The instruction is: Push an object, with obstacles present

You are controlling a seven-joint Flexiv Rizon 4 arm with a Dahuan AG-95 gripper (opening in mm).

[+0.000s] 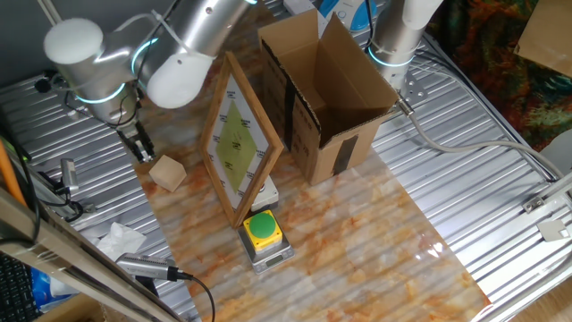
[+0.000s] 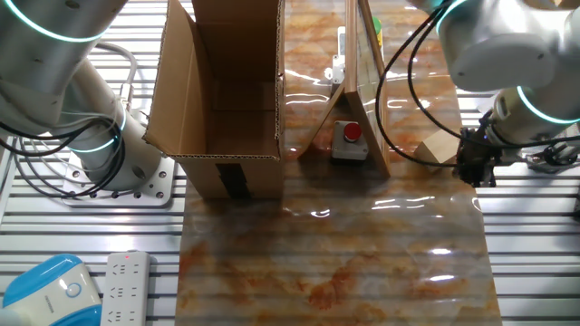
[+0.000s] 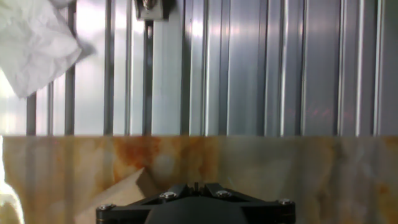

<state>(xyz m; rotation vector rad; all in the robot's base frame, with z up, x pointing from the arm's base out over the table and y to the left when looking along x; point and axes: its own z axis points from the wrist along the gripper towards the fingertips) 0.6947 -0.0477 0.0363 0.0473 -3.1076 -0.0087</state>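
The object, a small light-tan wooden cube (image 1: pixel 167 172), sits on the marbled mat near its left edge, beside the framed board. My gripper (image 1: pixel 141 148) stands just left of the cube with its black fingers together and nothing held. In the other fixed view the cube (image 2: pixel 439 148) lies just left of the gripper (image 2: pixel 472 168). The hand view shows the gripper (image 3: pixel 195 185) shut, with the cube (image 3: pixel 123 194) low at the left. The obstacles are a brown cardboard box (image 1: pixel 323 98), a wooden-framed board (image 1: pixel 236 139) with a yellow-green diamond, and a yellow-and-green button (image 1: pixel 262 229) on a grey base.
Crumpled white paper (image 1: pixel 120 240) lies on the slatted metal table at the near left, also in the hand view as white paper (image 3: pixel 34 43). A metal-tipped cable (image 1: pixel 147 266) lies near it. A second arm's base (image 1: pixel 393 40) stands behind the box.
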